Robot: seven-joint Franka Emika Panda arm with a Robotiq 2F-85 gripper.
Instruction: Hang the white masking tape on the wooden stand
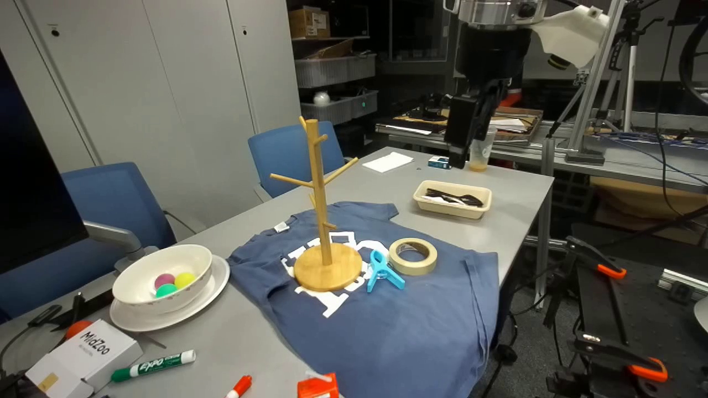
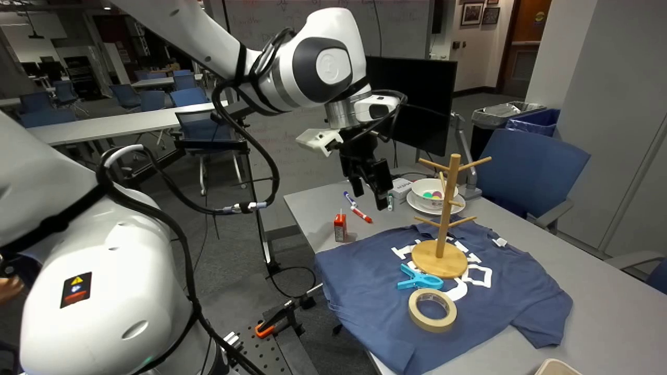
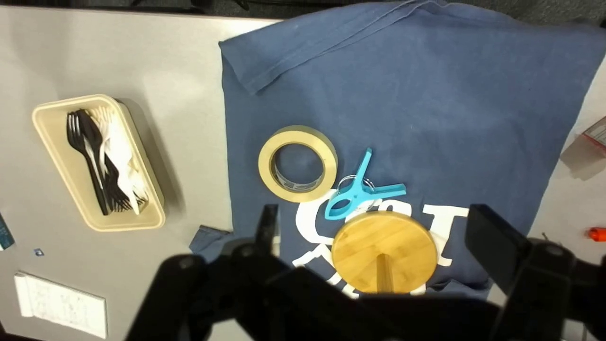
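Black gripper (image 3: 377, 232) is held above the table (image 3: 189, 61) with its jaws spread wide, released; in the wrist view the cream-white masking tape (image 3: 266, 163) is laid flat on a blue T-shirt (image 3: 426, 104), apart from the upright wooden stand (image 3: 384, 251) and between ten and eleven o'clock from it; a turquoise clip (image 3: 356, 192) is placed at four o'clock from the tape; a tray (image 3: 71, 168) of cutlery (image 3: 120, 156) is set at nine.

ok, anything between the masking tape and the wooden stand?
Yes: a blue clip lies on the shirt, partly between the masking tape and the base of the wooden stand. Nothing else visible stands between them.
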